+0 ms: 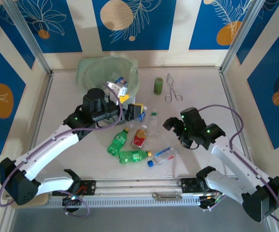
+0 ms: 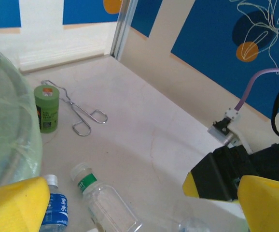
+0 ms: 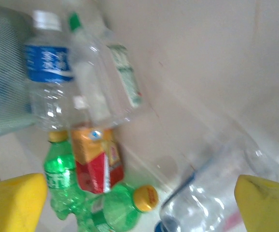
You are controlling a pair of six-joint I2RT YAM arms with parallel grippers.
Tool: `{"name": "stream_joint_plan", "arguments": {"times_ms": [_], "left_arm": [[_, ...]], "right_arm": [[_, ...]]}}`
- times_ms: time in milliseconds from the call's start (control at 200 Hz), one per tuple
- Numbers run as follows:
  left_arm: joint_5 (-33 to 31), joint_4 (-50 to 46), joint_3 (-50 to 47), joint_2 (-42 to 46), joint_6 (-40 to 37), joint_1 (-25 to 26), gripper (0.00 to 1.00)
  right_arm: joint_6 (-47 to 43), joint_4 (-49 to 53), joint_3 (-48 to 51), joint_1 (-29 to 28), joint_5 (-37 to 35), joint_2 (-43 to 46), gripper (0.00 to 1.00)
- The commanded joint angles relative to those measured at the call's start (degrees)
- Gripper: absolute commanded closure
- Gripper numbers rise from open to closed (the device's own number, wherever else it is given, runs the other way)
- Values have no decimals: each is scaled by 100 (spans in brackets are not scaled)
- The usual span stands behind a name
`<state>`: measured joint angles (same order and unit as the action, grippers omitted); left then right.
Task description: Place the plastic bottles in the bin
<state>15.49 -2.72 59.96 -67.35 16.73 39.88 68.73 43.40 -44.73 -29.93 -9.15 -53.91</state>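
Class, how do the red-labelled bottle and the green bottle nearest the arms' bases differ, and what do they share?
Colour: the red-labelled bottle carries a red and orange label; the green bottle is green all over. Pose: the red-labelled bottle points roughly away from the bases; the green bottle lies crosswise, its yellow cap to the right. Shared: both lie on the table, outside the bin.
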Motion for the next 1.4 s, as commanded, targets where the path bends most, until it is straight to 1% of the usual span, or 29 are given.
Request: {"name": "stream_joint_plan", "arguments": {"times_ms": [0,165,315,545,780,875,975,1085,1145,1236,1396], "left_arm": [[-138,401,-179,-19,66,64,0],[-400,489,-395,109,-27,64,0],[-541,483,-485,225,-115,61,0],[-755,438,-527,352,-231,64,0],[-986,382,-545,487,-300,64,0],[-1105,358,-556,573,-339,59,0],[-1222,338,-560,644,-374,64,0],[-1322,342,-578,695,-387,64,0],[-1355,367,-591,719,-379,62,0],[-1394,417,-631,747,-364,57,0],[-1485,439,-670,809,-342,57,0]], "right_arm": [[888,468,318,-277,158,-24,0],[1639,172,835,-628,425,-187,0],[2062,-296,1194,-689,536,-395,0],[2256,-938,1451,-681,453,-750,4],[2206,-1470,1524,-685,388,-1197,10],[2154,-1587,1512,-678,335,-1320,15],[2101,-1710,1529,-681,317,-1418,25],[2053,-1817,1575,-681,326,-1514,34],[2022,-1826,1588,-681,335,-1565,37],[1971,-1853,1616,-676,331,-1611,38],[1889,-1859,1628,-667,291,-1575,47]]}}
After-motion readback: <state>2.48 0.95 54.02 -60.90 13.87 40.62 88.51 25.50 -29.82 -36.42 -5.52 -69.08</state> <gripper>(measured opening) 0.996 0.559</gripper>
